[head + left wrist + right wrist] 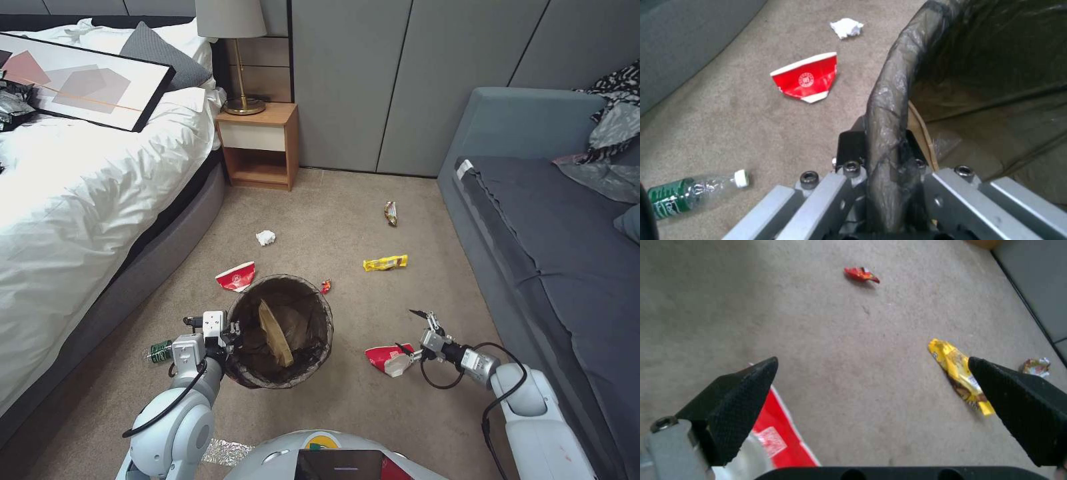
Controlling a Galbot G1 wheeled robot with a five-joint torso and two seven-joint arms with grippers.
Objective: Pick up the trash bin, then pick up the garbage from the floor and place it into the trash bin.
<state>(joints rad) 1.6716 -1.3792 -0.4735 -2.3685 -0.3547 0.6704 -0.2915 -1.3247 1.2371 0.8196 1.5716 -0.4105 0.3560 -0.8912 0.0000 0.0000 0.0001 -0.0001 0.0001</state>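
**Bin in my left grip, right jaws wide over the carpet**

Far to my left, beside the bed (80, 200), a clear bottle with a green label (159, 351) lies on its side on the carpet (347, 213), white cap on. My left gripper (223, 337) is clamped on the near-left rim of the trash bin (313, 347); in the left wrist view the dark liner bag folded over that rim passes between my fingers (851, 146), one outside the wall, one inside. The bin stands in front of me, mouth up, with a tan paper tray (275, 333) leaning inside it. Just beyond the bin's left side lies a crushed red-and-white paper cup (236, 276), and farther off a white tissue wad (265, 237). A small red wrapper (325, 287) sits just by the bin's far-right rim.

Right of the bin, a yellow snack wrapper (385, 263) lies flat, with a brown wrapper (391, 213) beyond it towards the wall. A second crushed red-and-white cup (388, 359) lies near my right gripper (415, 331), whose jaws stand wide apart and hold nothing, hovering well above the carpet. The grey sofa (533, 227) runs along my right.
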